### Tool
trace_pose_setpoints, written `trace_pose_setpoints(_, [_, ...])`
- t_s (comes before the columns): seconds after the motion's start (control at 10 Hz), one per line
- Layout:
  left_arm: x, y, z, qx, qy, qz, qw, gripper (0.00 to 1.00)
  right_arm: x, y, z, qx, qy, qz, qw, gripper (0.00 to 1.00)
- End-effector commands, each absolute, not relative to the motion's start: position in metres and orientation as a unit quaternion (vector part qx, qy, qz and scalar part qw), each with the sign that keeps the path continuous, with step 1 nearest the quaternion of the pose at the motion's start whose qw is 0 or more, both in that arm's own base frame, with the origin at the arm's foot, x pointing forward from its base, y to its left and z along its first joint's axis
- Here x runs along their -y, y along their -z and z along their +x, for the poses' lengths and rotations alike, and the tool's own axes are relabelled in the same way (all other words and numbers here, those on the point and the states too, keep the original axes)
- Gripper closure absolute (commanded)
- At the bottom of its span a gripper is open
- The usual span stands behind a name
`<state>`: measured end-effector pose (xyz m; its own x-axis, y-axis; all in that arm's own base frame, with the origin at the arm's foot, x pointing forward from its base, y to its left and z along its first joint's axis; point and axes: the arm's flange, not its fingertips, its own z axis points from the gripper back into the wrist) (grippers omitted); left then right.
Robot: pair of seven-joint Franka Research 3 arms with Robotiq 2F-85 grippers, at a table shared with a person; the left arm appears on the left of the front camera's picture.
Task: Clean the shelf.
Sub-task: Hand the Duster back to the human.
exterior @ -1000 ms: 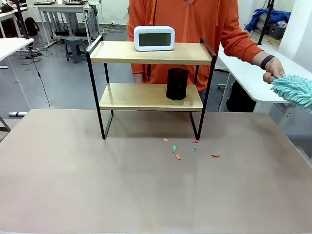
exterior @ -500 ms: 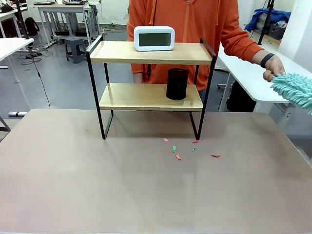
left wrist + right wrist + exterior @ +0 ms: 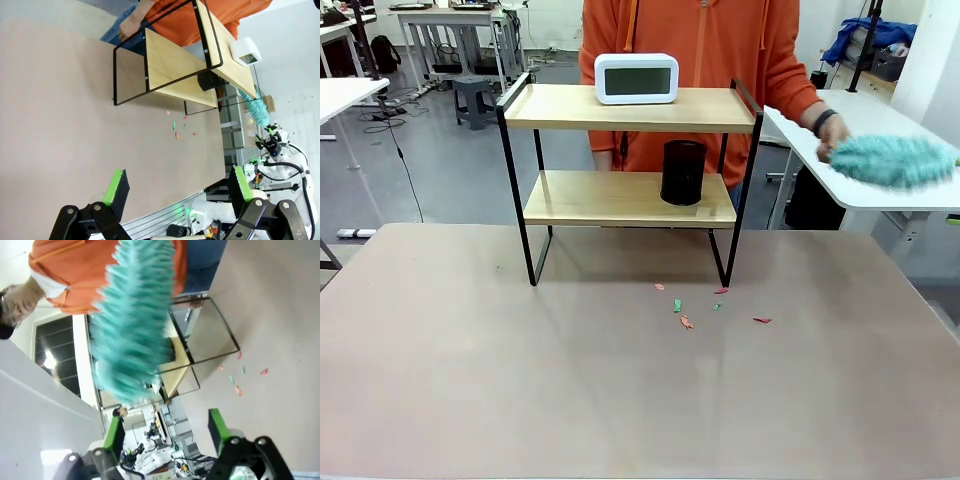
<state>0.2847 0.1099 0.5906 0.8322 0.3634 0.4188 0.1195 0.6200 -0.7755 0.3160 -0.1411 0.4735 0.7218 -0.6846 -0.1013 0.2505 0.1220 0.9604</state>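
Note:
The shelf, a black frame with two light wooden boards, stands at the far middle of the brown table. A white clock sits on its top board and a black cylinder on the lower one. A person's hand holds a teal fluffy duster at the right. My right gripper is open, and the blurred duster hangs just beyond its fingers, in front of the shelf. My left gripper is open above the table, far from the shelf.
Small red and green scraps lie on the table in front of the shelf's right leg. A white side table stands at the right beneath the duster. The person in orange stands behind the shelf.
The person's hand has swung the duster inward from the picture's right edge, and it now lies flatter above the white side table. The shelf and scraps have not moved.

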Motion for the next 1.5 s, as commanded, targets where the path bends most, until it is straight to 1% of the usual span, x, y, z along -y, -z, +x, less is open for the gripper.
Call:
trace_pose_setpoints(0.0, [-0.110,-0.591,0.285,0.281,-0.071,-0.430,0.855,0.00,0.107,-0.486,0.312,0.180,0.257,0.590,0.744,0.00])
trace_pose_setpoints(0.1, [-0.100,-0.598,0.276,0.242,-0.034,-0.480,0.843,0.00,0.077,-0.494,0.317,0.167,0.217,0.607,0.746,0.00])
trace_pose_setpoints(0.2, [-0.075,-0.589,0.277,0.197,-0.010,-0.507,0.839,0.00,0.039,-0.499,0.325,0.148,0.177,0.612,0.757,0.00])
trace_pose_setpoints(0.3, [-0.045,-0.574,0.279,0.152,-0.004,-0.532,0.833,0.00,0.000,-0.501,0.332,0.124,0.143,0.630,0.753,0.00])
trace_pose_setpoints(0.4, [-0.018,-0.555,0.281,0.124,-0.002,-0.579,0.806,0.00,-0.035,-0.498,0.335,0.089,0.117,0.656,0.740,0.00])
trace_pose_setpoints(0.5, [-0.004,-0.542,0.283,0.096,-0.020,-0.635,0.766,0.00,-0.054,-0.490,0.338,0.071,0.121,0.669,0.730,0.00])
trace_pose_setpoints(0.6, [0.007,-0.530,0.281,0.112,-0.049,-0.639,0.759,0.00,-0.060,-0.485,0.341,0.091,0.149,0.672,0.720,0.00])
trace_pose_setpoints(0.7, [0.006,-0.520,0.286,0.089,-0.043,-0.611,0.785,0.00,-0.044,-0.510,0.336,0.082,0.123,0.646,0.749,0.00])
trace_pose_setpoints(0.8, [-0.003,-0.545,0.289,0.110,-0.003,-0.623,0.774,0.00,-0.044,-0.510,0.336,0.082,0.123,0.646,0.749,0.00])
trace_pose_setpoints(1.4, [-0.003,-0.545,0.289,0.110,-0.003,-0.623,0.774,0.00,-0.044,-0.510,0.336,0.082,0.123,0.646,0.749,0.00])
